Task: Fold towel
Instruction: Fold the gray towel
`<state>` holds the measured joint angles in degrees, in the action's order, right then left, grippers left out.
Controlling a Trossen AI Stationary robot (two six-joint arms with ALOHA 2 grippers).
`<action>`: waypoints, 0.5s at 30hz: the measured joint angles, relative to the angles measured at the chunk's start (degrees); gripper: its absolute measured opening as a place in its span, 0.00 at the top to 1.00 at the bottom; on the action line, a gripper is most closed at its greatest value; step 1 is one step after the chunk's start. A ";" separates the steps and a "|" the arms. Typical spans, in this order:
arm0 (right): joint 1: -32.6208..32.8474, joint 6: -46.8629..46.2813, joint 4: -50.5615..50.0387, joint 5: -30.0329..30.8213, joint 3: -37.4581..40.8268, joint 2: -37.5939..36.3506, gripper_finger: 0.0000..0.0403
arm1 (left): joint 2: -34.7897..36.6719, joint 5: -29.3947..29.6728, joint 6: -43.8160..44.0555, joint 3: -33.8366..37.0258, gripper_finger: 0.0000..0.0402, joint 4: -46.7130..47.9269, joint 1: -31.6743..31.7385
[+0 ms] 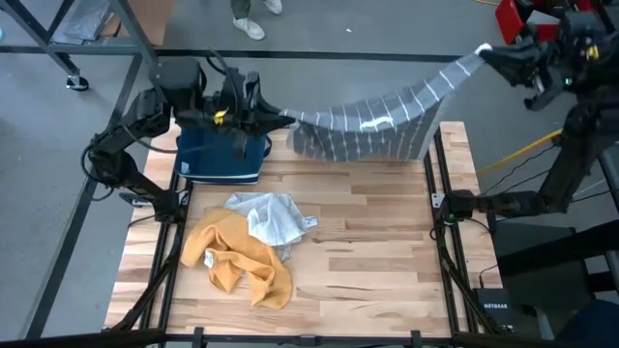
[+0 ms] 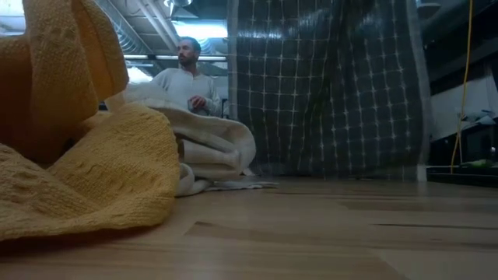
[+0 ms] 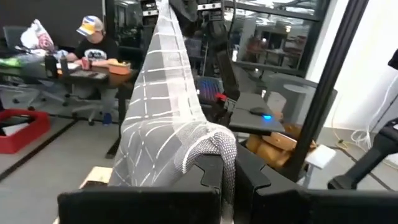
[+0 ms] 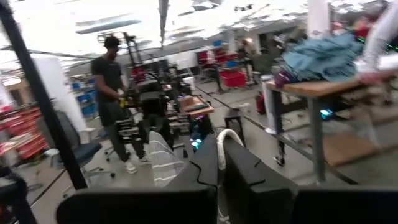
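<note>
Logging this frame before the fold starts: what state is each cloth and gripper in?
grey checked towel: lifted, stretched between both grippers, lower edge at the table's far edge.
left gripper: shut on one towel corner.
right gripper: shut on the opposite corner, raised high.
yellow towel: crumpled on the table.
light grey cloth: crumpled, overlapping it.

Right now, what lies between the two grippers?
In the high view, the grey grid-striped towel spans the whole stretch, pulled taut from the left gripper to the raised right gripper; nothing else lies between.
</note>
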<state>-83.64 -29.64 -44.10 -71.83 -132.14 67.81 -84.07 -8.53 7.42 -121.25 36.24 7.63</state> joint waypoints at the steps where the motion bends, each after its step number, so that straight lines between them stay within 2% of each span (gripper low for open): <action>1: 0.00 1.48 -3.06 0.78 0.00 -0.92 0.98 | 0.00 0.69 0.04 0.00 1.00 0.47 -0.96; 8: 0.02 7.62 -14.75 5.75 -0.08 -6.56 0.98 | -0.06 5.57 3.78 0.00 1.00 8.31 -6.89; 15: 0.00 9.82 -27.01 6.42 -0.02 -11.28 0.98 | -0.90 9.12 7.78 0.00 1.00 13.81 -11.63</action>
<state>-83.64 -19.82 -71.11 -65.42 -132.16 56.53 -84.97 0.59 15.21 -121.25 50.05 -4.00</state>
